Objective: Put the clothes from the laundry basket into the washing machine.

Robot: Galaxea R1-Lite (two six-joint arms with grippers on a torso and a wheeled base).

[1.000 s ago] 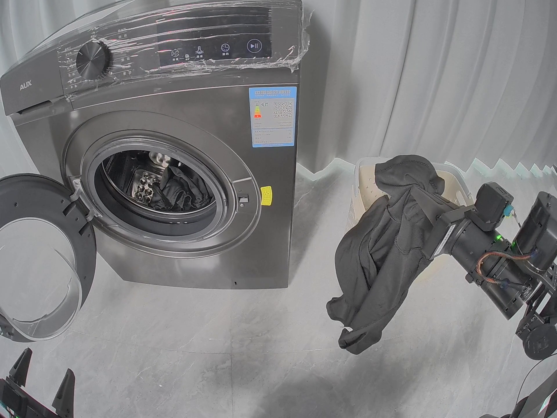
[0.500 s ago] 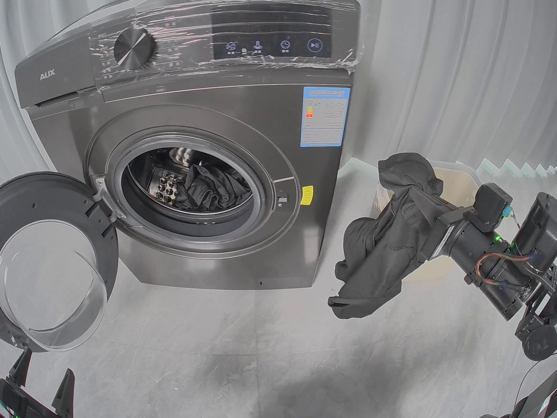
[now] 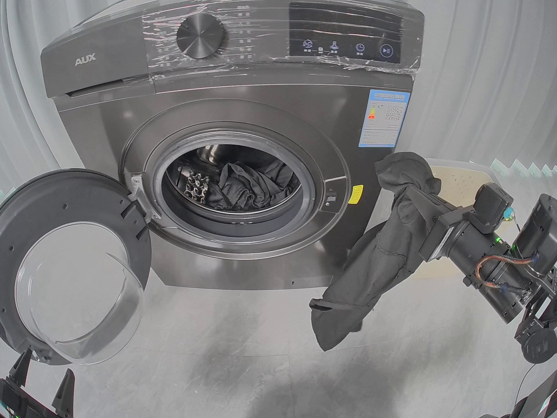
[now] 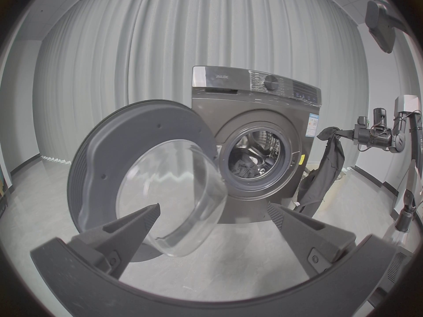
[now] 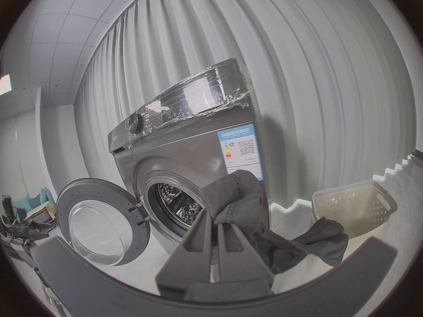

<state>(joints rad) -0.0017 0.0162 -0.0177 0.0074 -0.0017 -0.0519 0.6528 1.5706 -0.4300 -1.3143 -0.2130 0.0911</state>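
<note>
— Where does the load stand?

— The right gripper (image 3: 419, 195), at the right of the head frame, has its fingers clamped together on a bunched end of the dark grey fabric garment (image 3: 377, 256). The garment hangs free in front of the cream perforated plastic laundry basket (image 3: 464, 175), just beside the lower right corner of the grey steel front-loading washing machine (image 3: 232, 100). The left gripper (image 3: 42, 377), in the lower left corner, has its fingers apart and holds nothing.

— What could go wrong?

— The garment's long tail dangles low toward the pale grey tiled floor (image 3: 232, 343). On the way to the round drum opening (image 3: 238, 178) at centre, I judge it may drag, or drape over the rim so part stays outside. Only one end is gripped, so a quick swing could pull the cloth loose. The round grey glass-windowed door (image 3: 64, 204), open at the left, looks out of the path. Dark clothes (image 3: 249, 184) lie inside, with room left.

— Any writing?

— There is a short pale logo (image 3: 85, 60) at the panel's upper left. A blue-bordered white label (image 3: 384, 118) with coloured bars and a square code sits at the front's upper right, and a small yellow sticker (image 3: 355, 194) by the latch. Lit icons (image 3: 348, 47) show under clear plastic wrap (image 3: 278, 27). The fine print is too small to make out.
</note>
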